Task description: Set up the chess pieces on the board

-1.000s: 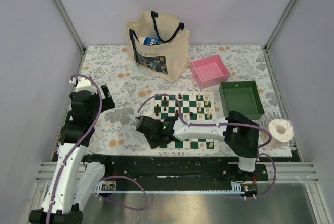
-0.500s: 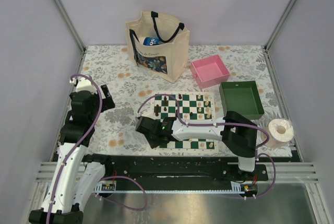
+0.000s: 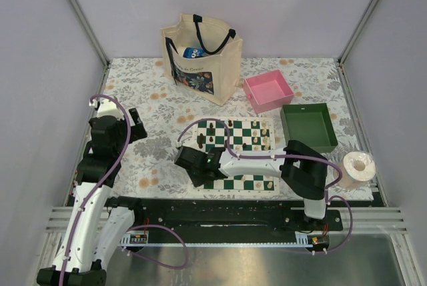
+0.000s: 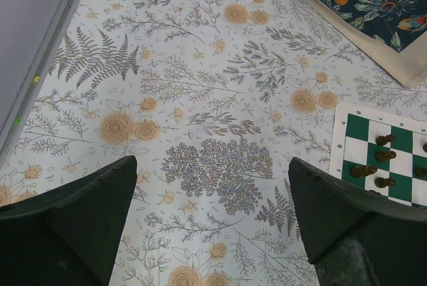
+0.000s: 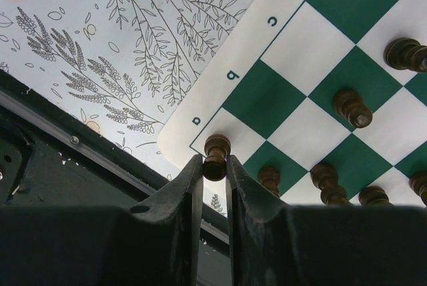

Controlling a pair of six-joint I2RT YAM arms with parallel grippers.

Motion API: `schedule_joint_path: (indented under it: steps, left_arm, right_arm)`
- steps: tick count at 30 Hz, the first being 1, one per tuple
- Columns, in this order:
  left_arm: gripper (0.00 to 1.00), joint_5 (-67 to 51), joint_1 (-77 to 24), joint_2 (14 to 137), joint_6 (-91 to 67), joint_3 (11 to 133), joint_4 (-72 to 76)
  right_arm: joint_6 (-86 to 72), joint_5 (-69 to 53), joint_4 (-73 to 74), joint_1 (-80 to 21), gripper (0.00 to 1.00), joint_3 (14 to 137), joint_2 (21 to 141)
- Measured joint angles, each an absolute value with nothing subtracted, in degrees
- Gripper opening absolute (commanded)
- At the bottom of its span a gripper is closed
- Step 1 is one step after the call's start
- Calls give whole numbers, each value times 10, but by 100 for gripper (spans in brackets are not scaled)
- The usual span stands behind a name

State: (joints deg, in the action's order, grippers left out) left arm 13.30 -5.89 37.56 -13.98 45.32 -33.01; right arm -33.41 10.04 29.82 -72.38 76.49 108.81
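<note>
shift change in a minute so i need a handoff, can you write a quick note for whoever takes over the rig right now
Left end effector: open, empty, hovering over the floral tablecloth to the left of the board.
Right end effector: shut on a dark brown chess piece at the board's corner square by the letter a.
Done: other dark pieces stand on squares near that corner; cream pieces stand along the opposite side.
Left: release this piece, then check both sides for gaps. A full count is not readable from these views.
</note>
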Motion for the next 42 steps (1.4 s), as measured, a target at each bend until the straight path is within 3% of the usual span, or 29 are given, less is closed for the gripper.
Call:
schedule_joint_path:
  steps: [25,36,42]
  left_arm:
    - [99,133,-59,376,-140,453,-330]
    - [99,133,-59,376,-140,453,-330]
    - [99,133,-59,376,-140,453,-330]
  right_arm:
    - [-323,100,299,-722,42,764,1084]
    - [-322,156,296,-685,47,688,900]
    - [-329,160,298,-617,47,614,875]
